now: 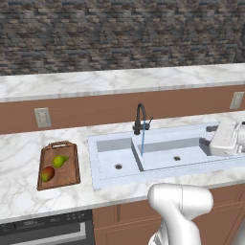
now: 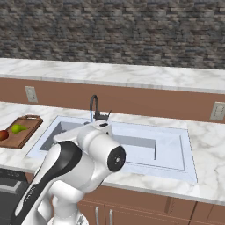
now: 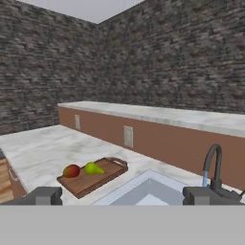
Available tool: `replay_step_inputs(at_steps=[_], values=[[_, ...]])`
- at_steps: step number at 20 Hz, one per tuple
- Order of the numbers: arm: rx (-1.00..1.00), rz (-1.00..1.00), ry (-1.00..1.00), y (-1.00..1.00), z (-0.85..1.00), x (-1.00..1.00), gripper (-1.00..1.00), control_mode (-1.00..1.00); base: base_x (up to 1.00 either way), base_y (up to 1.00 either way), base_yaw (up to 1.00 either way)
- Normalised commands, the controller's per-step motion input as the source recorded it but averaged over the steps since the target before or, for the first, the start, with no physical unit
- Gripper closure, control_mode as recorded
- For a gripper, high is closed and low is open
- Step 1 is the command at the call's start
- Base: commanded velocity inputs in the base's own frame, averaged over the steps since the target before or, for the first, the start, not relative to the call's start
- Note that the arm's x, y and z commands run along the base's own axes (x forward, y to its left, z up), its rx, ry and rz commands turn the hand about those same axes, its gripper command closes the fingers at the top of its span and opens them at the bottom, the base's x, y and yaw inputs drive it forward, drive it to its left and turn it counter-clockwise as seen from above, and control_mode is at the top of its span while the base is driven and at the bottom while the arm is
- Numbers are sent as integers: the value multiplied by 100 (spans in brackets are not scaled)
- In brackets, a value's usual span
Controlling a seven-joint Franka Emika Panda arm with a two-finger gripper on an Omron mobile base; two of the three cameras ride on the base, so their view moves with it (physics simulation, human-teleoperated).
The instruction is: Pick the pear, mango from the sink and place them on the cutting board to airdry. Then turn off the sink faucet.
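Already on the cutting board (image 1: 67, 172): pear (image 1: 60, 161), mango (image 1: 47, 173); sink faucet (image 1: 140, 119) running; pincer (image 3: 122, 195) spread, empty.

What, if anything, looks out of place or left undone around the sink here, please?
The faucet is running: a thin blue stream falls from its spout into the sink. Both fruits, the pear and mango, lie on the cutting board. Nothing else looks odd.

Base views flank the sink (image 1: 158, 153); hand view apparently faces leftward.
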Motion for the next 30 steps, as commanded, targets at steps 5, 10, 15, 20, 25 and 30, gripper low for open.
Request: replay_step_inputs(at_steps=[5, 10, 15, 20, 25, 30], values=[[4, -7, -6, 20, -11, 28, -100, -100, 0, 0, 0], [5, -5, -1, 5, -24, 27, -100, -100, 0, 0, 0], [4, -2, 0, 2, -30, 30, -100, -100, 0, 0, 0], [1, 0, -2, 5, -11, 32, -100, -100, 0, 0, 0], [0, 0, -6, 6, -1, 24, -100, -100, 0, 0, 0], [0, 0, -3, 1, -1, 20, -100, -100, 0, 0, 0]])
